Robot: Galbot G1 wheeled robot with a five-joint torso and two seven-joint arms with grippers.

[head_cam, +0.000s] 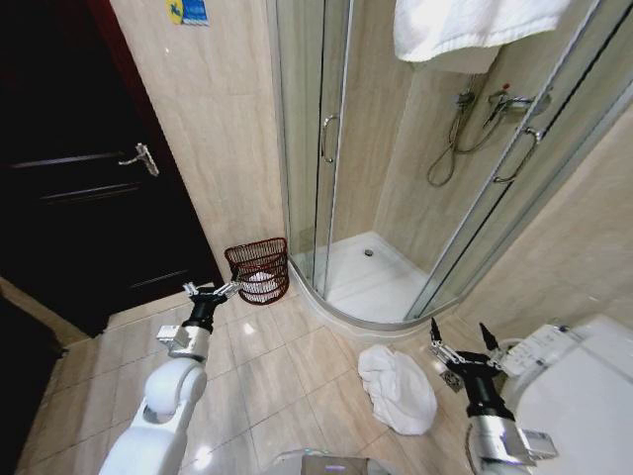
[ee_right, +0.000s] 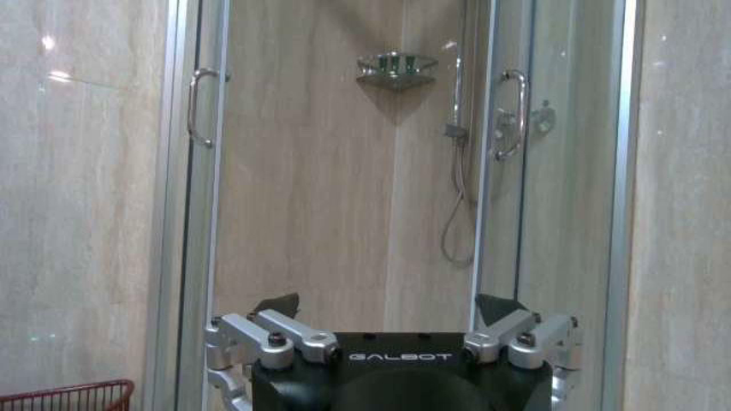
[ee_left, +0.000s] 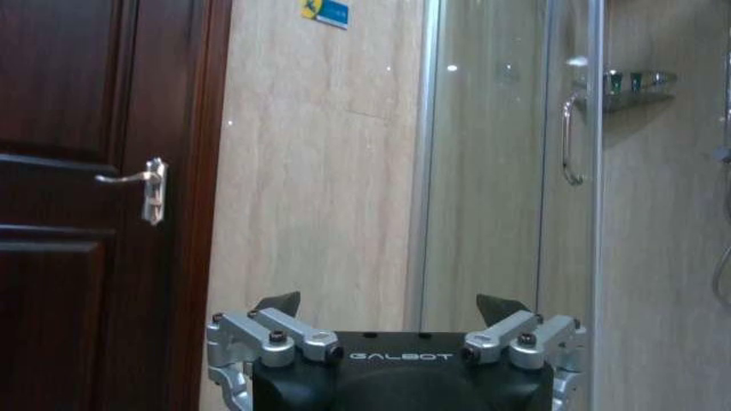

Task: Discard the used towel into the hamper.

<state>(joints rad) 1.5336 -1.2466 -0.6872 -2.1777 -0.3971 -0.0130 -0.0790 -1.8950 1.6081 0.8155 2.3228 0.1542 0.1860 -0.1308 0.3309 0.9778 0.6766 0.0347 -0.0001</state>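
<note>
The used towel (head_cam: 396,388), white and crumpled, lies on the floor tiles in front of the shower. The hamper (head_cam: 259,269), a dark red-brown wire basket, stands against the wall beside the shower door, with something white inside it; its rim (ee_right: 68,396) also shows in the right wrist view. My left gripper (head_cam: 212,289) is open and empty, held above the floor just left of the hamper and pointing at the wall (ee_left: 389,304). My right gripper (head_cam: 460,332) is open and empty, raised right of the towel and facing the shower (ee_right: 389,304).
A glass shower enclosure (head_cam: 336,148) with a raised white tray (head_cam: 366,282) fills the middle. A dark wooden door (head_cam: 89,188) stands at the left, a white toilet (head_cam: 584,386) at the right. Another white towel (head_cam: 465,25) hangs over the shower's top.
</note>
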